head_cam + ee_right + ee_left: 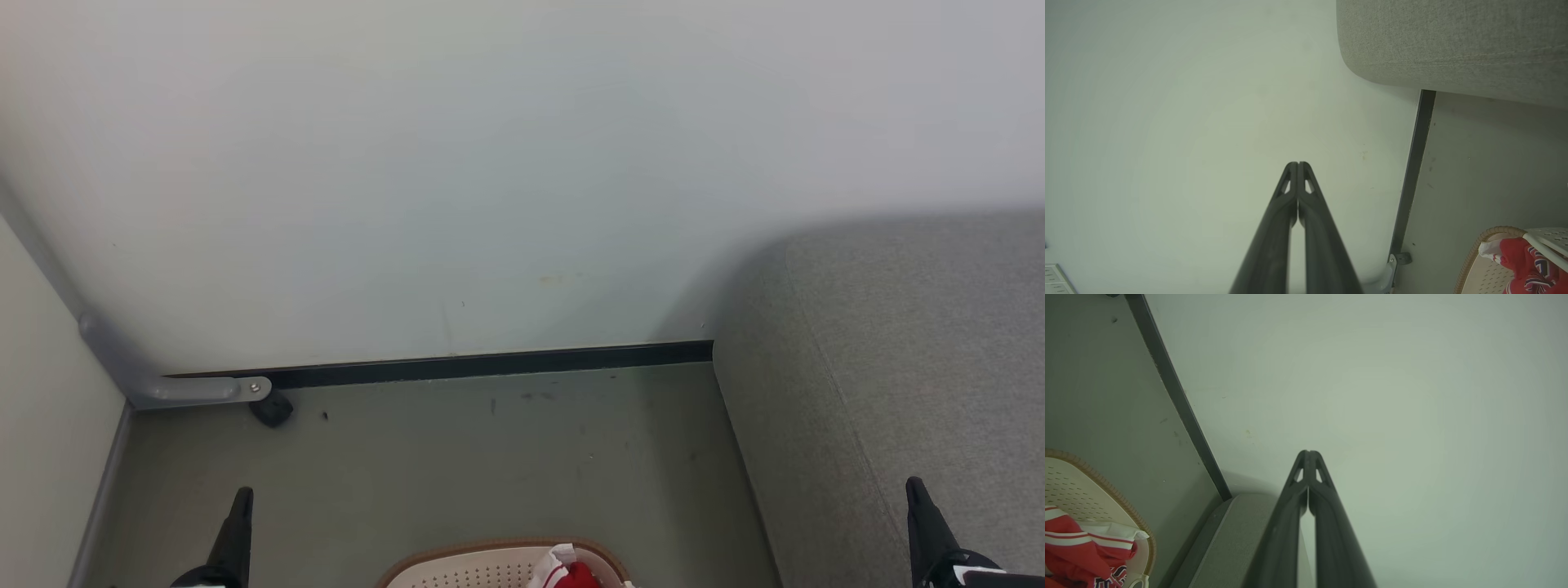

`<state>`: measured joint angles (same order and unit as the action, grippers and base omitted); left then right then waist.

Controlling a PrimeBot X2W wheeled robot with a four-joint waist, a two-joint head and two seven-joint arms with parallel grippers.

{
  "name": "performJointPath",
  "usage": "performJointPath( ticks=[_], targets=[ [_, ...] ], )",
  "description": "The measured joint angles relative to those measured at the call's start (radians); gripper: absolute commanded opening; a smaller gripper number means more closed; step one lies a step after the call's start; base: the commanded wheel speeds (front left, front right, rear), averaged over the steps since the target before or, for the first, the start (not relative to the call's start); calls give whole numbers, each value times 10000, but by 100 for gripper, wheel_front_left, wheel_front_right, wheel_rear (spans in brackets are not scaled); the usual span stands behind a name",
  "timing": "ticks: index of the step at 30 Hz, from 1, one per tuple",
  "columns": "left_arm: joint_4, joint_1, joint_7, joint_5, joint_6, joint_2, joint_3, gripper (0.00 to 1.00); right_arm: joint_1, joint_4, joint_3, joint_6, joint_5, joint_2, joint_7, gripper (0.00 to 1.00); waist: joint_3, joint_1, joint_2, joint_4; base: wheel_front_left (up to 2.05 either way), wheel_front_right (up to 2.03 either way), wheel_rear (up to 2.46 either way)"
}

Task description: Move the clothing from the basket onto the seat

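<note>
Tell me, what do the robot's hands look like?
Each is a pincer of two long, slim, matt dark-grey fingers. The left gripper and right gripper look alike: the fingers taper toward rounded tips, with a small triangular opening near each tip. The right one has white parts at its base.

I get soft, even, light in all three views, faintly green in the two wrist views only, the large grey fabric-upholstered seat point(898, 343) throwing a blurred shadow onto the plain pale wall point(490, 163), while both wrist views darken toward their corners and slightly bow the dark skirting strip point(1175, 396).
</note>
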<state>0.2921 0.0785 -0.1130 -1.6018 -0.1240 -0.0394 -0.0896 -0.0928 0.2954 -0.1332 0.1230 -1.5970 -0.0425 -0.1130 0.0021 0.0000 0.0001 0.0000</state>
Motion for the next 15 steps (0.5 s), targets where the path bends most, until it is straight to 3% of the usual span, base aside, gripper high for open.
performJointPath(
  ticks=[9,10,15],
  targets=[
    [0,0,0,0,0,0,0,0,0,0,0,0,0,0,0,0,0,0,0,0,0,0,0],
    [46,-22,0,0,6,10,10,100,17,52,8,0,2,12,0,100,0,0,0,0,0,0,0],
    [522,-472,4,2,12,140,61,100,454,522,67,-12,4,199,10,100,1,0,0,-1,0,0,0]
  ],
)
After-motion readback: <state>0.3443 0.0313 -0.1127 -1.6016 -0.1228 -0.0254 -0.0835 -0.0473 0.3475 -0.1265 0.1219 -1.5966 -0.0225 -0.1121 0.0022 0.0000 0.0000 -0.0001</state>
